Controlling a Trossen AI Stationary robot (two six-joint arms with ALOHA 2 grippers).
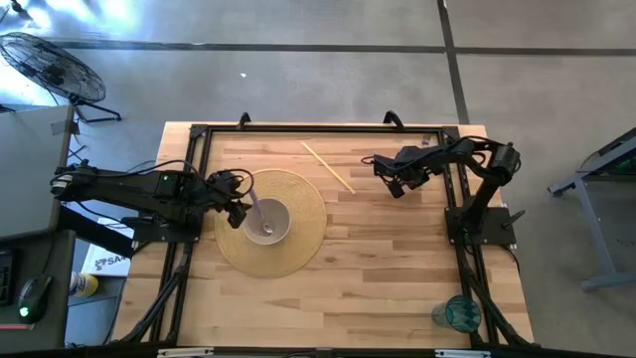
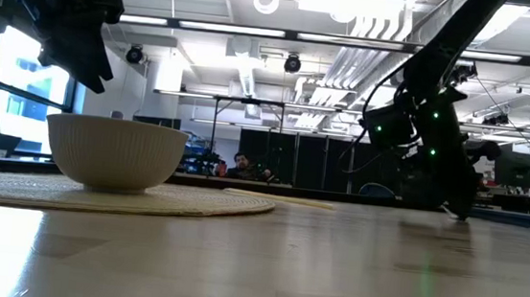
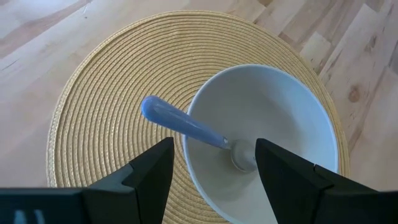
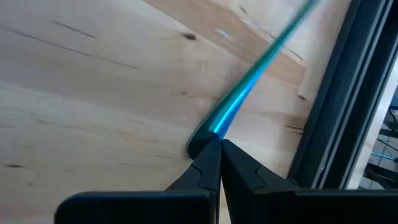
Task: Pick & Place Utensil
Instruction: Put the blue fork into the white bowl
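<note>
From above, the left gripper [image 1: 237,199] hangs beside a white ceramic bowl [image 1: 268,221] on a round woven straw placemat [image 1: 298,209]; the right gripper [image 1: 396,182] hovers near a pale wooden chopstick [image 1: 328,166].

At table level, the bowl [image 2: 115,153] sits on the mat, the chopstick [image 2: 280,199] beyond.

The left wrist shows fingers [image 3: 152,171] spread wide above a blue-handled spoon [image 3: 186,126] resting in the bowl, untouched.

The right wrist shows fingers [image 4: 205,168] shut, empty, over the end of a teal glossy stick [image 4: 249,84].
</note>
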